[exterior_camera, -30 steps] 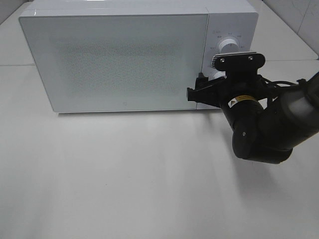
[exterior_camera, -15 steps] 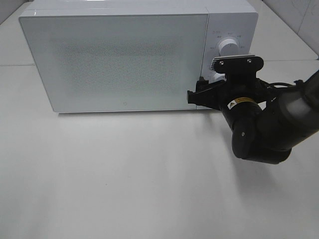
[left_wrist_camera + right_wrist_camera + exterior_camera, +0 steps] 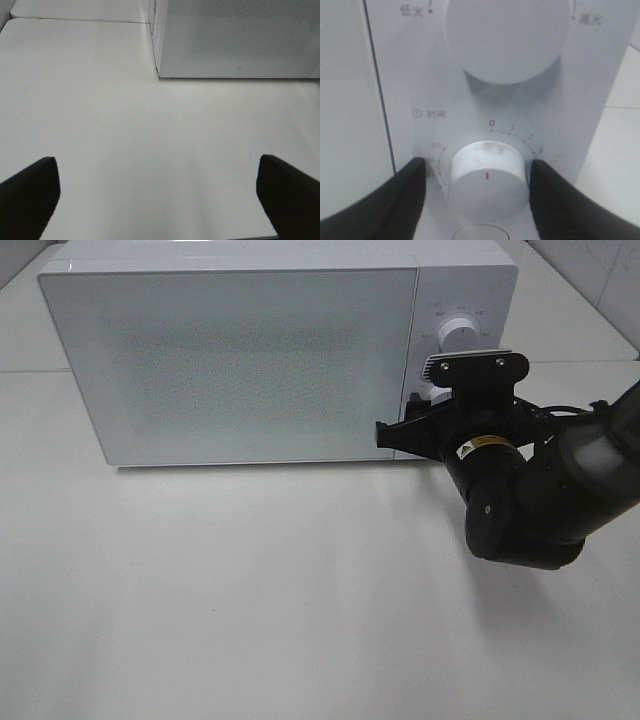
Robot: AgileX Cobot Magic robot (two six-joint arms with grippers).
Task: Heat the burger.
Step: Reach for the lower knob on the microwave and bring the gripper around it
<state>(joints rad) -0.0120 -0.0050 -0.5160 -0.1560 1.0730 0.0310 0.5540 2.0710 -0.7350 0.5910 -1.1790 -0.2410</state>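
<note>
Glossy white microwave, door closed, on matte white worktop. Right hand spread, straddling round smooth timer knob; left hand spread wide.

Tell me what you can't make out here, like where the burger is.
- Burger: in no view; the microwave door is shut and its pale panel shows nothing inside.
- Timer knob: mostly hidden by the right arm in the exterior high view.
- Upper dial: cut off by the right wrist view's edge.
- Left tool: only fingertips show, at the left wrist view's edge.
</note>
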